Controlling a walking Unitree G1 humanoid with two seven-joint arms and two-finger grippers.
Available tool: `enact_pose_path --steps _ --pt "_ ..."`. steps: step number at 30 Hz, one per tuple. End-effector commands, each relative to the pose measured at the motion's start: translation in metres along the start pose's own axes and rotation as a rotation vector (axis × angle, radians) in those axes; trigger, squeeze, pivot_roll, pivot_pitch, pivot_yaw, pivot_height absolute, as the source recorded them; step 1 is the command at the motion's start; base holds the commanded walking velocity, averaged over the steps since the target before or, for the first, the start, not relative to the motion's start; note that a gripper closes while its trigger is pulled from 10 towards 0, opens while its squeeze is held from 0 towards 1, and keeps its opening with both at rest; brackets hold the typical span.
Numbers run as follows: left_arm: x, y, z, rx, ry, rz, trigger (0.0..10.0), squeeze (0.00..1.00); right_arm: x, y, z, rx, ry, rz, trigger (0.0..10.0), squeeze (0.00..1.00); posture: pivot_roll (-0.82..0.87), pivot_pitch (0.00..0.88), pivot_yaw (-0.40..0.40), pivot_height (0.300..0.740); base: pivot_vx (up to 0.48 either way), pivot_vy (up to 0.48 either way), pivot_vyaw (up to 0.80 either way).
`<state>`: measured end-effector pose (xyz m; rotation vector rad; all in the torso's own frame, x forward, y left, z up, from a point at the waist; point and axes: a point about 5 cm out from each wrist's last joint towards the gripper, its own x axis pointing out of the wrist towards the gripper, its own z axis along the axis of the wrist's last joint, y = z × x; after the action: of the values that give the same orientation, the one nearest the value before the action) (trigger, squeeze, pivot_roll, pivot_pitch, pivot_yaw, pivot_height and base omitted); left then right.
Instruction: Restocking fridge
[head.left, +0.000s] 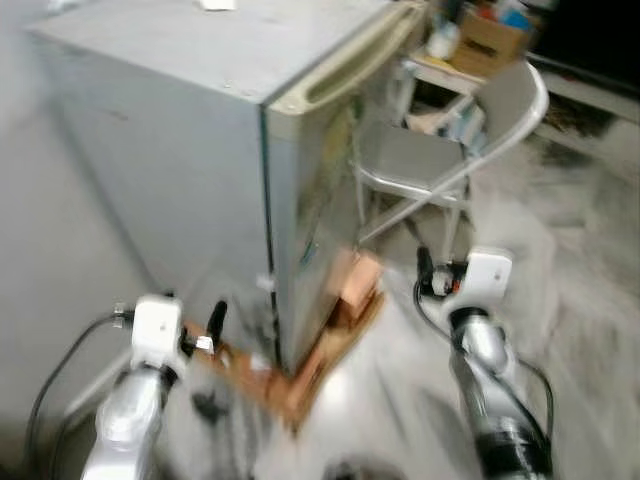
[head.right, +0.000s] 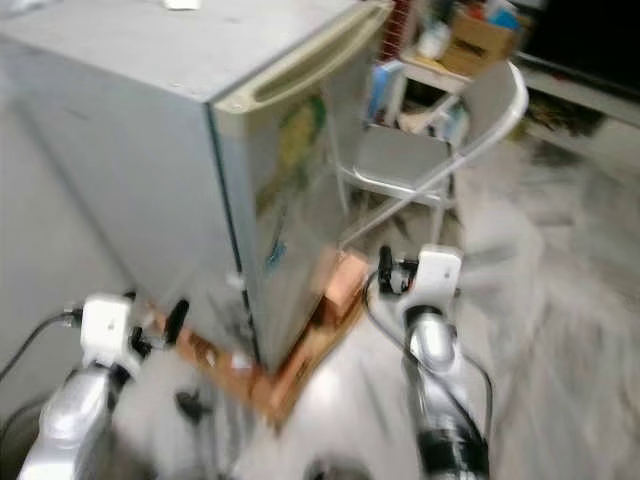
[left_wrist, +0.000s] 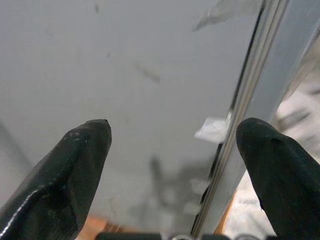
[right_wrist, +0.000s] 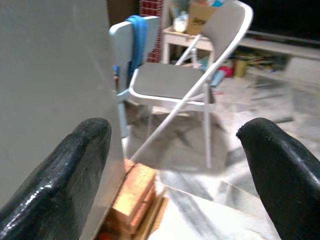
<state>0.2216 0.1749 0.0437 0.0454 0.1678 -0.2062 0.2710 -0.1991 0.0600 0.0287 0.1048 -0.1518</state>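
A small grey fridge (head.left: 200, 150) stands before me on a wooden pallet (head.left: 300, 385), its door (head.left: 320, 190) shut and facing right, with a pale handle strip (head.left: 345, 65) along the top. My left gripper (left_wrist: 172, 145) is open, close to the fridge's side wall near the door seam. My right gripper (right_wrist: 175, 145) is open too, held low beside the door front with nothing between its fingers. The eye views are blurred.
A grey folding chair (head.left: 450, 150) stands just right of the fridge on the marble floor. Behind it are a small table with a cardboard box (head.left: 490, 40) and clutter. Wooden blocks (right_wrist: 132, 192) lie at the fridge's foot. A wall (head.left: 40, 250) runs at left.
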Motion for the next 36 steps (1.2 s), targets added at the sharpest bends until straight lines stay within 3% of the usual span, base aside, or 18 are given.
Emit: enact_pose_path --steps 1,21,28,36 --pt "-0.004 0.009 -0.002 0.032 0.013 0.022 10.0 0.0 0.004 0.009 0.008 0.009 -0.029 0.023 10.0 0.0 0.07 0.0 -0.051 0.74 0.0 0.0 -0.5" --pt "-0.005 0.011 0.004 -0.027 -0.025 -0.05 10.0 0.0 0.001 0.01 0.003 -0.015 0.008 0.032 10.0 0.0 0.07 0.0 -0.059 0.74 0.0 0.0 -0.73" --pt "0.002 0.017 0.009 -0.017 -0.05 -0.011 10.0 0.0 -0.014 0.01 -0.017 -0.019 0.125 0.104 10.0 0.0 0.07 0.0 -0.07 0.74 0.0 0.0 -0.34" --pt "0.013 0.01 0.016 -0.059 -0.063 -0.077 10.0 0.0 -0.024 -0.004 -0.033 -0.064 0.259 0.122 10.0 0.0 0.05 0.001 -0.077 0.74 0.0 0.0 0.0"
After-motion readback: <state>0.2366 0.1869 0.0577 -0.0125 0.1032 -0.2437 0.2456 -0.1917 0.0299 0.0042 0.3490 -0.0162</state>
